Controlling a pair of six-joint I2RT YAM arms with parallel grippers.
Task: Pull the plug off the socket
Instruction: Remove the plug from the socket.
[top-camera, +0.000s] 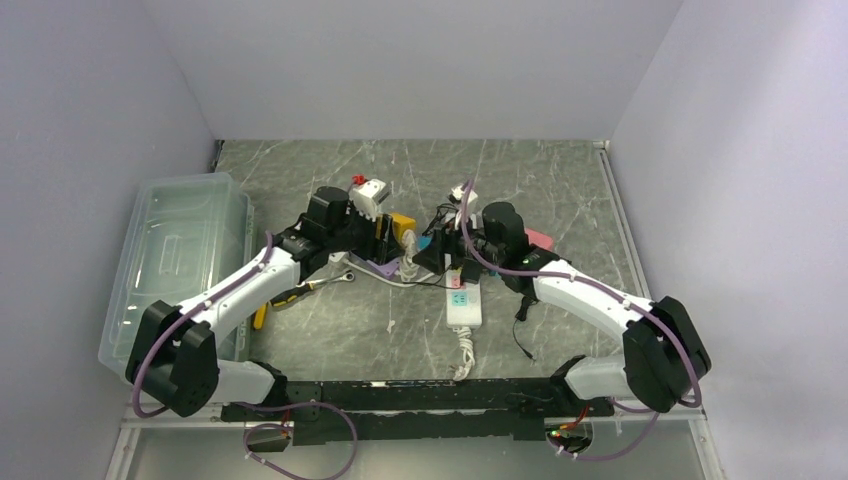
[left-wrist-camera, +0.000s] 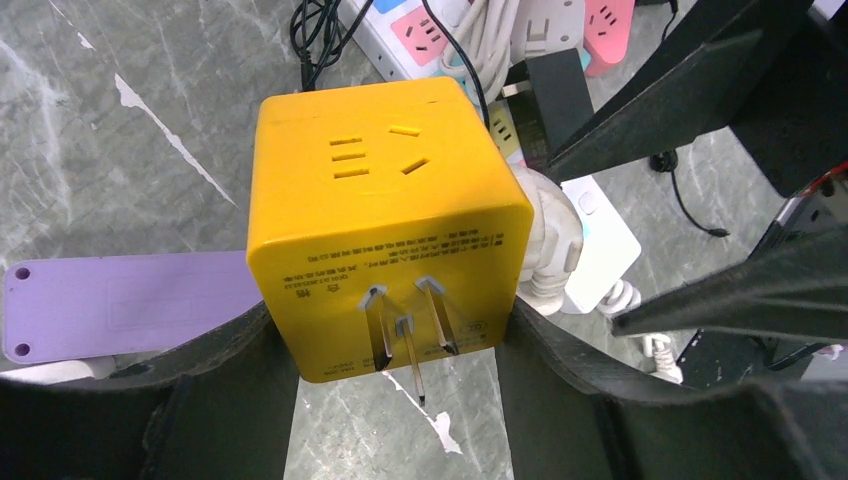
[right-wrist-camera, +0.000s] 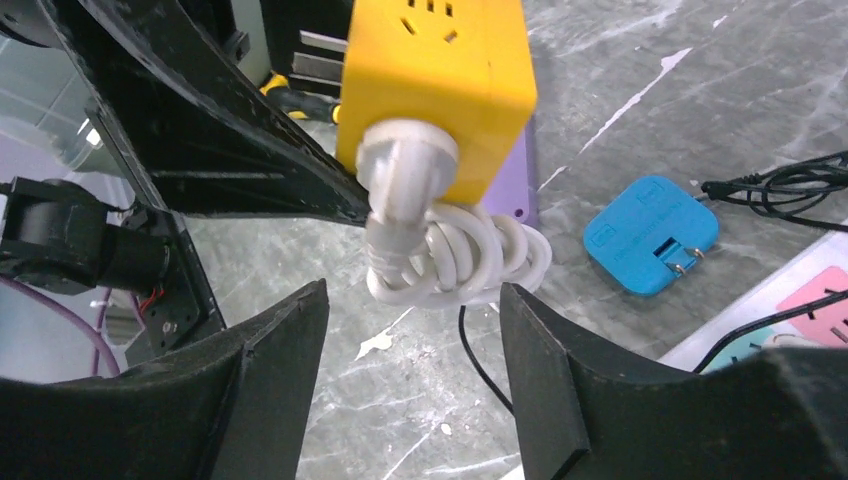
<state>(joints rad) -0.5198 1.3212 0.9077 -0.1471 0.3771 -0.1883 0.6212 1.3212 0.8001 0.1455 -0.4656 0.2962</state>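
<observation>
A yellow cube socket (left-wrist-camera: 390, 210) with three prongs on its near face is clamped between the fingers of my left gripper (left-wrist-camera: 395, 335), held above the table; it also shows in the top view (top-camera: 401, 222) and the right wrist view (right-wrist-camera: 435, 75). A white plug (right-wrist-camera: 405, 165) sits in the cube's side, its coiled white cord (right-wrist-camera: 465, 262) hanging below. My right gripper (right-wrist-camera: 412, 300) is open, its fingers (right-wrist-camera: 285, 330) just short of the coil, either side of it, not touching. In the top view my right gripper (top-camera: 432, 250) faces the cube from the right.
A purple plate (left-wrist-camera: 120, 300) lies under the cube. A blue adapter (right-wrist-camera: 650, 235), a white power strip (top-camera: 463, 300) with pink and teal sockets, black cables (right-wrist-camera: 790, 185), and a wrench (top-camera: 320, 285) lie nearby. A clear plastic bin (top-camera: 180, 260) stands at left.
</observation>
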